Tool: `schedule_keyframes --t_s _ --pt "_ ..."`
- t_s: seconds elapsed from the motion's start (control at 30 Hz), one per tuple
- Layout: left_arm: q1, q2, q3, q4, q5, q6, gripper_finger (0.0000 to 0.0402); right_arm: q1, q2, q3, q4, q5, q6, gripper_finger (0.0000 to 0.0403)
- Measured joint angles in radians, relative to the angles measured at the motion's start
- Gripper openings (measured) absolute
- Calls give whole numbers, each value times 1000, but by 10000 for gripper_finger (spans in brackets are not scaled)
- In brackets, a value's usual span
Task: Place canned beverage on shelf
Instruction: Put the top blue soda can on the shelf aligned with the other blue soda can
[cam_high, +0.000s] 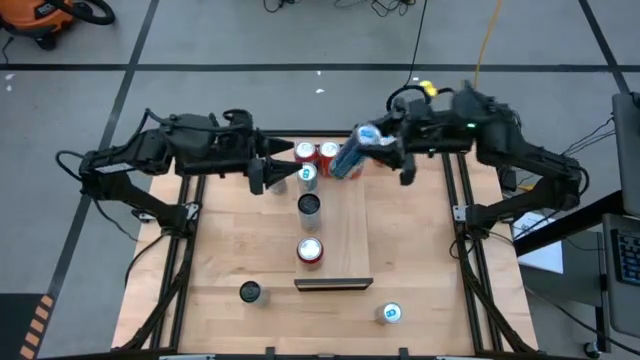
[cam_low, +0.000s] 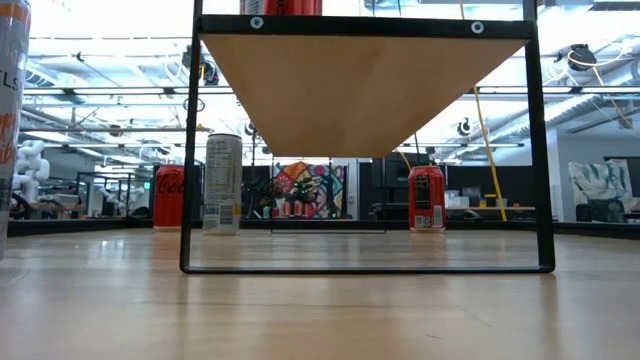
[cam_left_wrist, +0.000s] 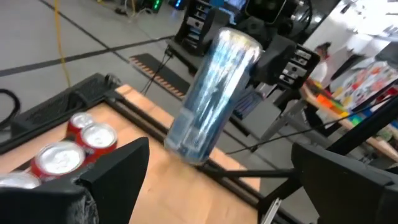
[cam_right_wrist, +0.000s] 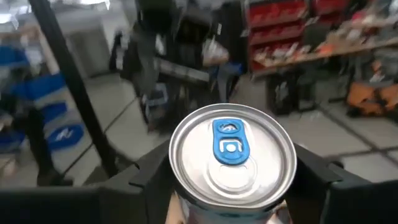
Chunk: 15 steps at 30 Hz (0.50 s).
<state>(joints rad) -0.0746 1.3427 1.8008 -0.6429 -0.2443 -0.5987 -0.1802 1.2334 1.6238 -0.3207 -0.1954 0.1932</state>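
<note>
Right end effector (cam_high: 385, 150) clamped on tilted blue can (cam_high: 352, 152), held above far end of shelf (cam_high: 340, 225). Left end effector (cam_high: 290, 174) spread wide, empty, beside red cans (cam_high: 317, 153) on shelf.

At least ten cans (cam_high: 310, 251), one shelf (cam_high: 345, 235), two arms (cam_high: 180, 150).

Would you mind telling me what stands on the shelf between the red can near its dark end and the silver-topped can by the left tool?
One dark-topped can, in the high view.
</note>
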Motion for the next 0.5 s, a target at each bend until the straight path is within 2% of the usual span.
schedule_keyframes --t_s 0.13,0.4,0.5 --pt "0 1 0 -52 3 -22 396 -25 39 0 -77 -67 -27 212" --pt "0 1 0 -163 5 -51 396 -37 106 0 -252 -74 -117 212" --pt "0 1 0 -185 6 -51 396 -37 145 -1 -309 -149 -133 212"
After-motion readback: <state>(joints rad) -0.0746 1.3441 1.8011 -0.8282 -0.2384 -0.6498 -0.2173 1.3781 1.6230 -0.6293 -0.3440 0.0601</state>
